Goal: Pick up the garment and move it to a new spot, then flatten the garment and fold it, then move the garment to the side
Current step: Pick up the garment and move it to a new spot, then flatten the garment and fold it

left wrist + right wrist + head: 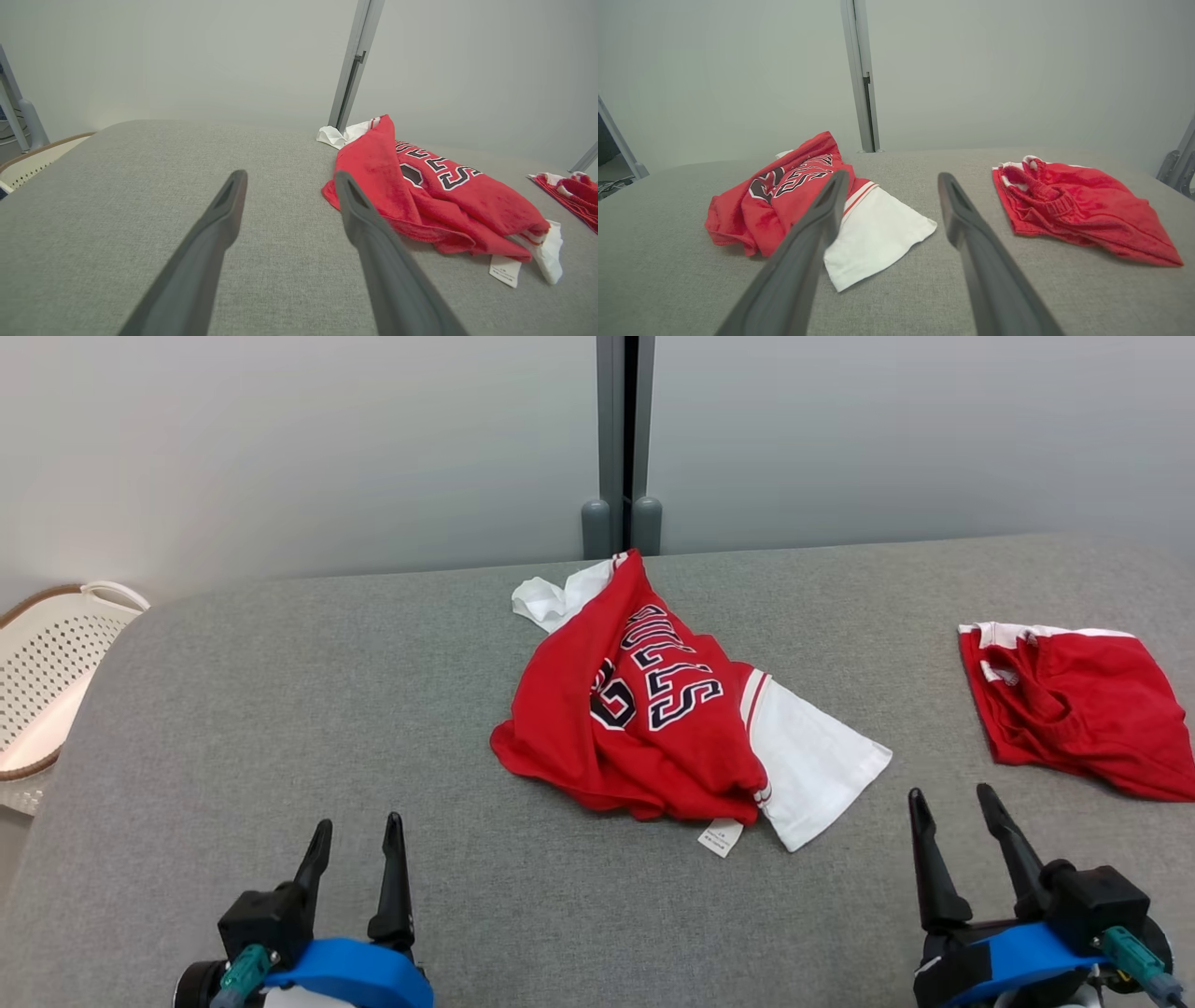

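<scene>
Pickup looks like step 1, not begun: crumpled red-and-white jersey point(653, 747) lies mid grey fabric tabletop point(280, 709). Left gripper point(359, 821) and right gripper point(948, 791) hover short of it, fingers spread, empty. Next they'd need to reach forward and pinch cloth.

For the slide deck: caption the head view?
Crumpled red-and-white lettered jersey on grey fabric surface, second red garment at right; left gripper and right gripper open, empty.

Garment point(653, 728): a red jersey with white sleeves and dark, white-edged lettering, lying crumpled and partly folded over itself at the centre of the grey fabric surface point(280, 728), white label point(720, 837) at its near hem.
</scene>
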`<state>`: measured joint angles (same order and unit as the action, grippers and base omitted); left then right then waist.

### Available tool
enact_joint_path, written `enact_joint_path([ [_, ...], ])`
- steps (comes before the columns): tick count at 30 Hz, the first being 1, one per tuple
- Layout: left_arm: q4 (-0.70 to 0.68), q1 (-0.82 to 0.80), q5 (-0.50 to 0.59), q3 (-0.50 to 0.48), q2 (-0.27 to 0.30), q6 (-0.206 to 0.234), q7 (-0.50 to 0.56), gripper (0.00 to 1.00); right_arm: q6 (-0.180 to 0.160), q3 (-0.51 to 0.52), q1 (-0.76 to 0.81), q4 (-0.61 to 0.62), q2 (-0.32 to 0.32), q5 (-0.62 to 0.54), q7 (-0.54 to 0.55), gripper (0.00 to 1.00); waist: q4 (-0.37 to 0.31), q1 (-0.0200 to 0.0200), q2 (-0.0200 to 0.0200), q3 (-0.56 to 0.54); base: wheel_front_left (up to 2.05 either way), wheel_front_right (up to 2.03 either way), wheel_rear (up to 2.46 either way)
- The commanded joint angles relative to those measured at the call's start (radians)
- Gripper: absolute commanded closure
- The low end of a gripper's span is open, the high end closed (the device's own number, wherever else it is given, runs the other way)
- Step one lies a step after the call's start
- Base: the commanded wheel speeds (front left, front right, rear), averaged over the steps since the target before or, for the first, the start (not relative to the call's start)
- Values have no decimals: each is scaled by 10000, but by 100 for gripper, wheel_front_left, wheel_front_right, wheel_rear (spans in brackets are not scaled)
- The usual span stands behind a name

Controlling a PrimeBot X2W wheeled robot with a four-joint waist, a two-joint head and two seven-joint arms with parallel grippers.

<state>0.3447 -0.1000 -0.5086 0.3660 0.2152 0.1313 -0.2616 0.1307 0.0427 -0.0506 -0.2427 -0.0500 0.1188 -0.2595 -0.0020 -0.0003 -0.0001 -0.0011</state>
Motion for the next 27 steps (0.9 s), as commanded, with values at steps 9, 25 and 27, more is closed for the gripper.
enact_joint_path([
  [9, -322, 531, 412, -229, -9, -168, -48, 0, 2, -322, -49, -265, -12, 257, -68, 0, 100, 3, 1, -18, 0, 0, 0],
  [25, -333, 469, 560, -460, -161, -345, -48, 0, 2, -220, -182, -611, -12, 195, -70, 0, 153, 3, 1, 107, 0, 0, 0],
  [27, -354, 399, 578, -463, -183, -384, -48, 0, 2, -78, -263, -786, -12, 126, -67, 0, 217, 3, 1, 193, 0, 0, 0],
])
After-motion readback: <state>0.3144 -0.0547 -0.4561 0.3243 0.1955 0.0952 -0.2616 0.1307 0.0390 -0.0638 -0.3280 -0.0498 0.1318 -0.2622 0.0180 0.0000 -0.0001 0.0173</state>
